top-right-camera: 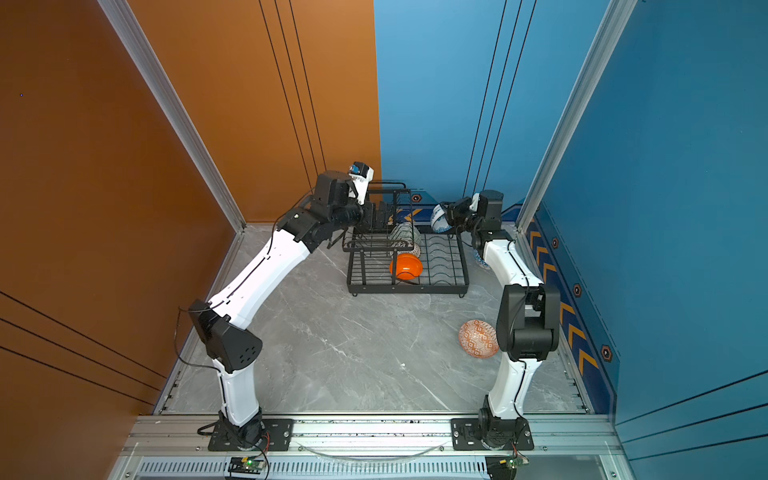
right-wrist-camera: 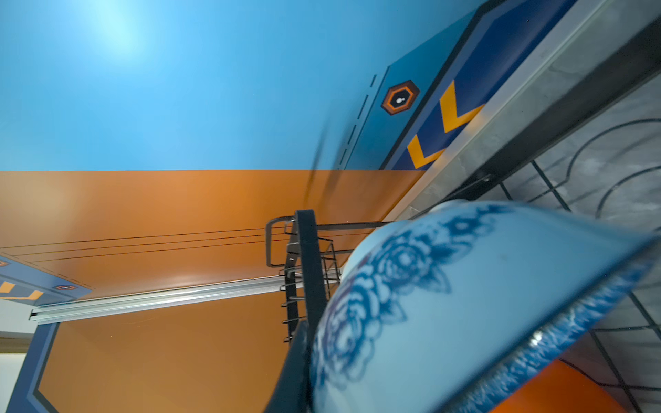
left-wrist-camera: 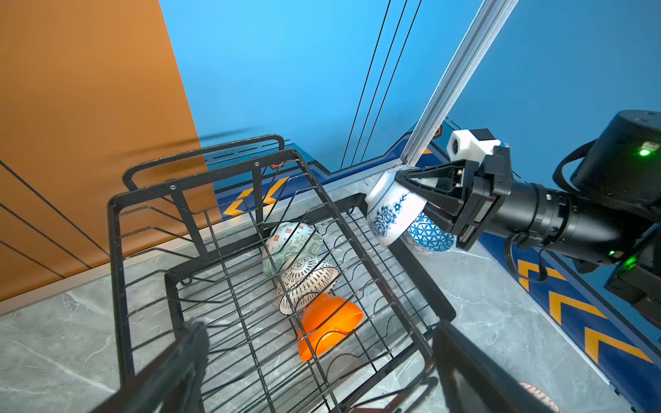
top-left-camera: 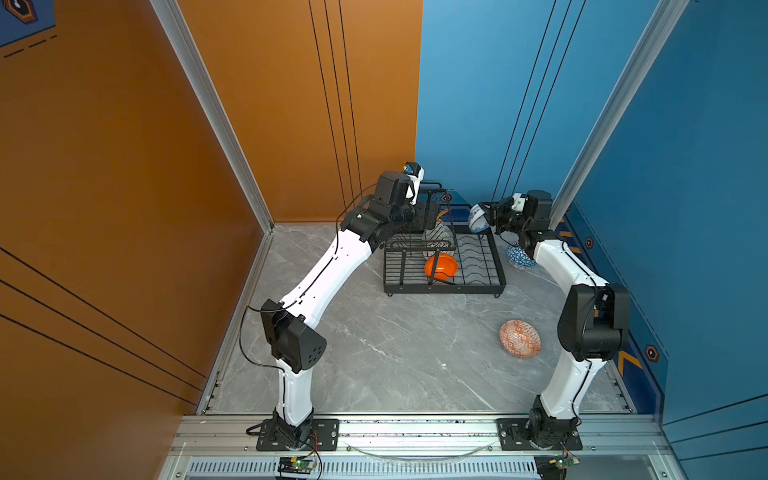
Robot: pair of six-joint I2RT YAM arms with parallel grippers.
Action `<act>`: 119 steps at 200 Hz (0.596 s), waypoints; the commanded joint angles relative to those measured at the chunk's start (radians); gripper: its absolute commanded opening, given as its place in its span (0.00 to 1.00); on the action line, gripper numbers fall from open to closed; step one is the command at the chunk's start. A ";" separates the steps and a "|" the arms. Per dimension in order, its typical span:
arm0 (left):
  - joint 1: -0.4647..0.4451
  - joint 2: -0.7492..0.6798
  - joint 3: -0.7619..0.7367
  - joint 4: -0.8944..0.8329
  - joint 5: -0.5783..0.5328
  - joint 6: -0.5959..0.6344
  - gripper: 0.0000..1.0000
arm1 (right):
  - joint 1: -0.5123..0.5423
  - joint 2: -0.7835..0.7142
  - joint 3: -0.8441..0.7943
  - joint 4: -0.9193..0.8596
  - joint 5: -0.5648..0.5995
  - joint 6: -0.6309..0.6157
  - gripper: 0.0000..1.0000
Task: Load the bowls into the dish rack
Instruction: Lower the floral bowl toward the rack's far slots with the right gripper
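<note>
The grey marble table [top-left-camera: 395,353] carries the rack [top-left-camera: 415,287] at its far side, against the blue wall [top-left-camera: 478,104]. By my count the job is about half done. Three bowls stand on edge in one row on the rack's lower tray: the green bowl [left-wrist-camera: 286,243] farthest back, the lattice bowl [left-wrist-camera: 307,282] in the middle and the orange bowl [left-wrist-camera: 329,325] nearest the front.

The right gripper [left-wrist-camera: 411,191] is clamped on the rim of the floral bowl [left-wrist-camera: 390,214], holding it tilted in the air just above the rack's far right corner and not yet in a slot. The left gripper [top-left-camera: 430,216] hangs wide open and empty over the raised basket.

Two other bowls are not yet loaded. The triangle bowl [top-left-camera: 519,257] sits on the table just beside the rack's right side, and the geometric bowl [top-left-camera: 520,338] lies well apart from the rack, near the right arm.
</note>
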 commanded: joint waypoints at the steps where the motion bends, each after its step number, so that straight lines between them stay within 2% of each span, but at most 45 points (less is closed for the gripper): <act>1: 0.006 -0.012 0.014 -0.014 0.014 0.023 0.98 | 0.006 0.008 -0.031 0.257 0.018 -0.017 0.00; 119: -0.006 0.047 0.083 0.000 0.044 0.027 0.98 | -0.007 0.171 -0.029 0.438 0.087 0.045 0.00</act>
